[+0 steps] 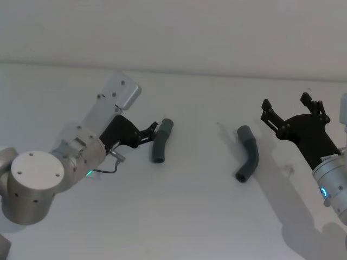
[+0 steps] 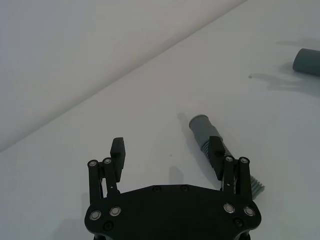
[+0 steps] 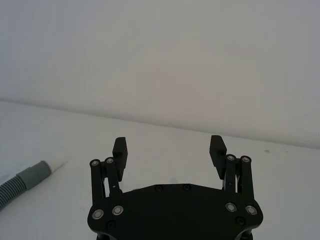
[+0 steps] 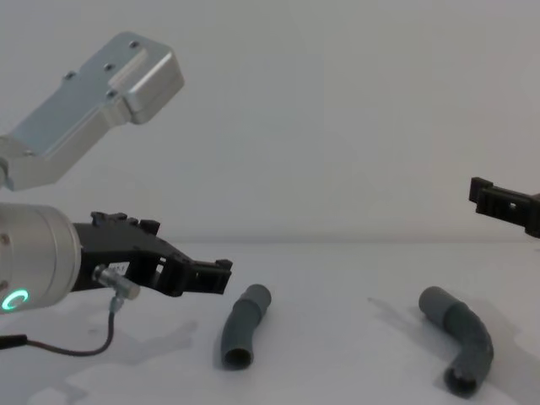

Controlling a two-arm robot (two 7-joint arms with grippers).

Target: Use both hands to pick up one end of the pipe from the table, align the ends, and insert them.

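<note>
From the head view, the left hand reaches in low over the counter, its fingers spread and holding nothing, with the tips just beside the upper cuff of the left pipe piece; the right hand hovers near the right pipe piece, also spread and holding nothing; the two pieces lie flat and well apart.

In the left wrist view, the left hand is wide open; the left pipe piece lies along one finger, outside the gap, and whether they touch I cannot tell; the cuff of the other piece shows farther off.

In the right wrist view, the right hand has its fingers parted over bare counter; a pipe piece with a white tip lies off to one side, clear of the fingers.

From the chest view, the left hand sits just above and beside the left pipe piece; the right hand hangs higher, above the right pipe piece; both pieces rest on the counter.

By my judgement the task is at its very start: neither piece is gripped; lifting, aligning the ends and inserting are all left.
</note>
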